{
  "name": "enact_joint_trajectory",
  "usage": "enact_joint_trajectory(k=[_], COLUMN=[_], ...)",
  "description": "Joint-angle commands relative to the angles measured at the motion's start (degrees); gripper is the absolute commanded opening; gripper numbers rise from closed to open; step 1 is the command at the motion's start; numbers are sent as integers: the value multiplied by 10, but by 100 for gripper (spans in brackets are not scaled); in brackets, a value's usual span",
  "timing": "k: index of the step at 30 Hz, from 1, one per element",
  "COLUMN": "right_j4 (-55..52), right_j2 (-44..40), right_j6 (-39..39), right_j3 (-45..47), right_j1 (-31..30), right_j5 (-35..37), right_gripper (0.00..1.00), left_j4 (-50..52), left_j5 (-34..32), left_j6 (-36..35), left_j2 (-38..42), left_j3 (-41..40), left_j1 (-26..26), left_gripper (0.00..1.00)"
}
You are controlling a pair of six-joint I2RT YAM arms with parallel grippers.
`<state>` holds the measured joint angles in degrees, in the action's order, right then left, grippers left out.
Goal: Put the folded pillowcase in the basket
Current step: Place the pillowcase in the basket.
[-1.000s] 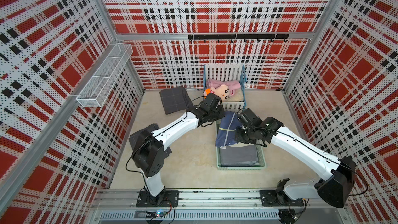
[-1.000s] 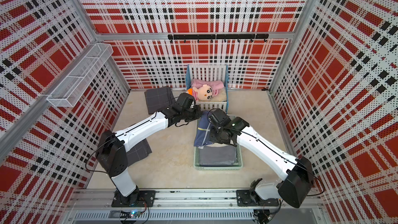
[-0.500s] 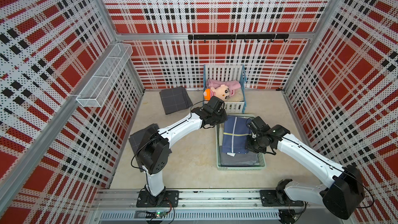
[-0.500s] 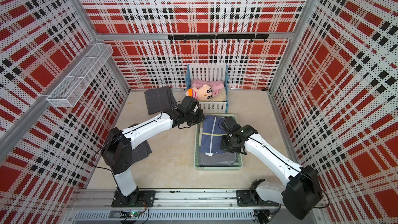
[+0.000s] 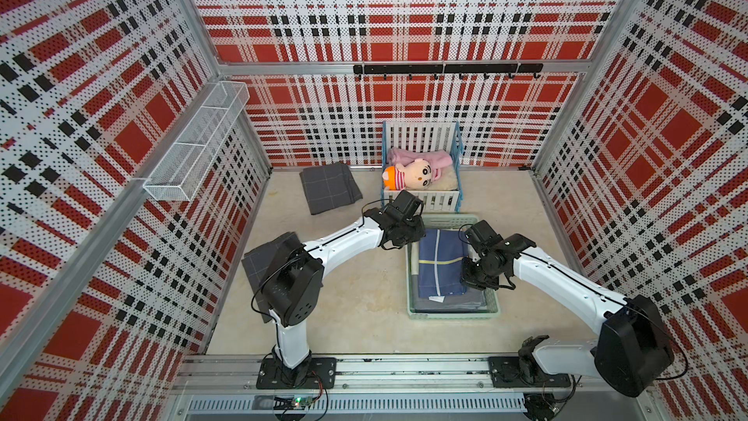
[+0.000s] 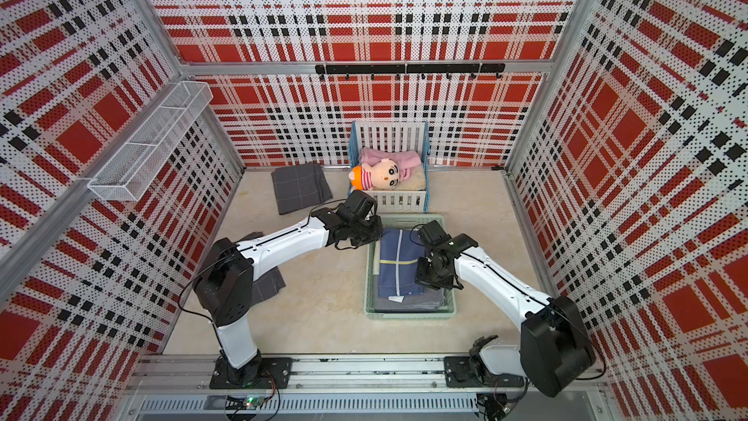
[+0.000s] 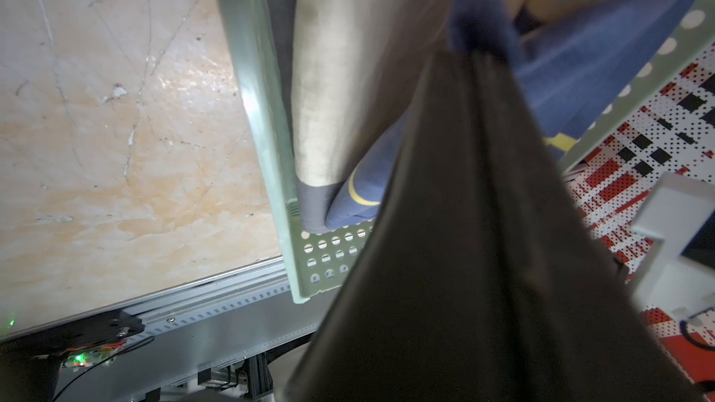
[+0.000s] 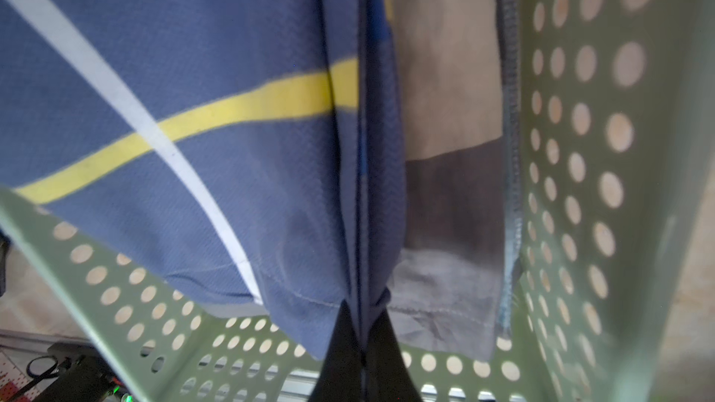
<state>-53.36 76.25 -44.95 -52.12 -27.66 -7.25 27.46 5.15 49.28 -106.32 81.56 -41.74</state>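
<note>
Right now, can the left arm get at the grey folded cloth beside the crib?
Probably not yet: the left gripper is shut on the blue pillowcase in the basket. The grey cloth lies uncovered nearby; once the gripper lets go, the way looks free.

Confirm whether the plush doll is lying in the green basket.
No, the plush doll lies in the white-slatted crib, beyond the green basket.
</note>
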Motion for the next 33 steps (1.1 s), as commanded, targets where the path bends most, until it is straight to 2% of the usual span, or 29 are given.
enact_joint_trajectory(k=[1, 3, 6, 9, 12, 17, 25, 33], right_j4=[6, -2, -18, -36, -65, -106, -114, -89], right_j2=[7, 12, 24, 26, 5, -11, 4, 88], right_j6=[16, 20, 29, 37, 38, 48, 48, 48], right_j3=[-1, -11, -32, -53, -83, -142, -192, -286], right_j1=[10, 10, 10, 10, 10, 8, -2, -60], right_j5=[28, 41, 56, 56, 81, 101, 95, 89], right_gripper=[15, 20, 38, 41, 44, 46, 47, 48], left_j4=[7, 14, 29, 34, 45, 89, 107, 83], left_j5=[1, 2, -6, -6, -15, -85, -151, -158], left_j6=[-2, -4, -7, -10, -17, -30, -18, 8], left_j2=[-22, -24, -19, -5, 18, 67, 143, 196], left_j3=[-3, 0, 13, 27, 50, 53, -100, -204], left_j1=[3, 3, 3, 3, 3, 27, 149, 271], left_gripper=[0, 0, 16, 36, 45, 46, 45, 45])
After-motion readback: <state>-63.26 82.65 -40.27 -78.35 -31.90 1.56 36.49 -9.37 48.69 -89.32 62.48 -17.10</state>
